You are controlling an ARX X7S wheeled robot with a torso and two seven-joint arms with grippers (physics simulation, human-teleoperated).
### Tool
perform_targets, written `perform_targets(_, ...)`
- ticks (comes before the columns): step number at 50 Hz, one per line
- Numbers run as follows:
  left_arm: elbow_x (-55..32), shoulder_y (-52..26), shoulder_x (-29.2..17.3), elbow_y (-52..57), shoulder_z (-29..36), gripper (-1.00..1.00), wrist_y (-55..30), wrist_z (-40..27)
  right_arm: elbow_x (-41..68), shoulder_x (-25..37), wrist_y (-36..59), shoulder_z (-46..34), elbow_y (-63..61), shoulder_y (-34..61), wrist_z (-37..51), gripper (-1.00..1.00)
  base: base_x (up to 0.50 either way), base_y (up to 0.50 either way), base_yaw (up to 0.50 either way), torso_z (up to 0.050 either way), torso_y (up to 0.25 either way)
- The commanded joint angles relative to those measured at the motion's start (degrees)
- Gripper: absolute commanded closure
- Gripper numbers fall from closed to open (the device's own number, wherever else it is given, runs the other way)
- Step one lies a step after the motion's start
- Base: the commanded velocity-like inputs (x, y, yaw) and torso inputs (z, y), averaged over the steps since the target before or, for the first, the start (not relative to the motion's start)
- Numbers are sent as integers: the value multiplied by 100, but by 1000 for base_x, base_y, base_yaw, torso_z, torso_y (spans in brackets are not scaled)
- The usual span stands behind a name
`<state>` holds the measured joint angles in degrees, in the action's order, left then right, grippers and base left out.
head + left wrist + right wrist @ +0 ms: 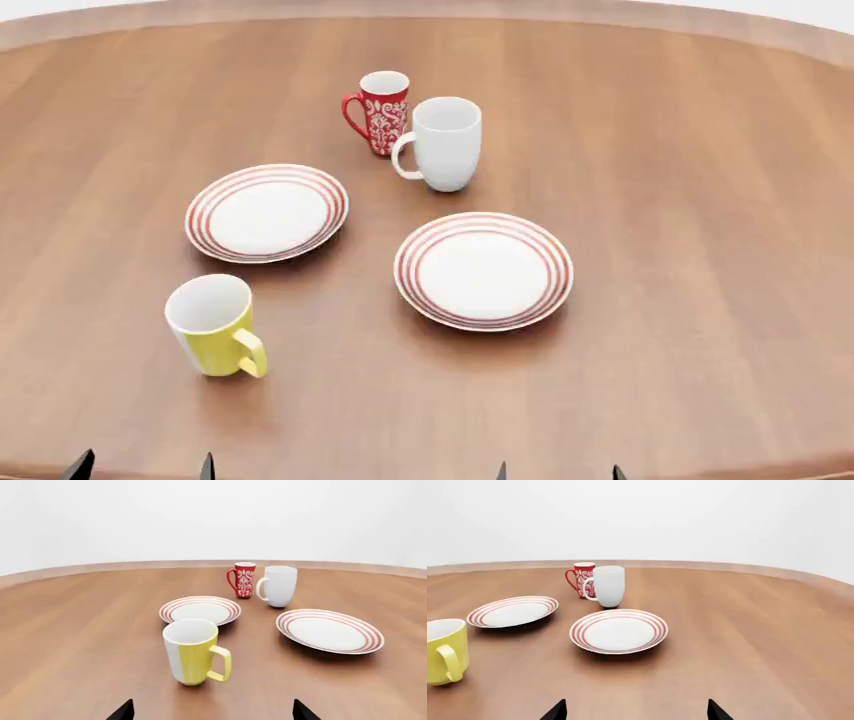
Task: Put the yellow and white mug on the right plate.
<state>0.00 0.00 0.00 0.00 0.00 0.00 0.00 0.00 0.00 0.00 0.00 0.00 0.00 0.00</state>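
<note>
Progress: nothing placed yet — the whole pick and carry is left, by my reading.
Mug: the yellow ceramic mug with white inside point(214, 325) stands upright on the brown wooden desk point(694, 200), empty, well apart from the right plate.
Right plate: round white plate with red rings point(483, 270), bare.
Other containers: twin plate point(267, 212) beyond the yellow mug, bare; tall white mug point(445, 142) shows empty; red patterned mug point(382, 110) — contents unclear.
End effectors: left end effector point(212, 711) and right end effector point(636, 710) both spread wide, gripping nothing.
</note>
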Motion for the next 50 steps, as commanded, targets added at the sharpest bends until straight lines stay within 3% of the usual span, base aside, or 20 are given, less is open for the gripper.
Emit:
perform_targets(1,-2,-32,-113,-37,135,-100,-72,-105,20,93,-31,-146,94,37,129,-100,0,0,0,0,0)
perform_targets(19,-257,-142,-322,-364,391,-100,139,-443,210,365,-320,-554,215,-8,247,-100,0,10,0,0,0)
perform_targets(50,-263,-218,-520,-698,744,-100,432,-767,42,596,-406,-952,444,102,587,-100,0,500,0,0,0)
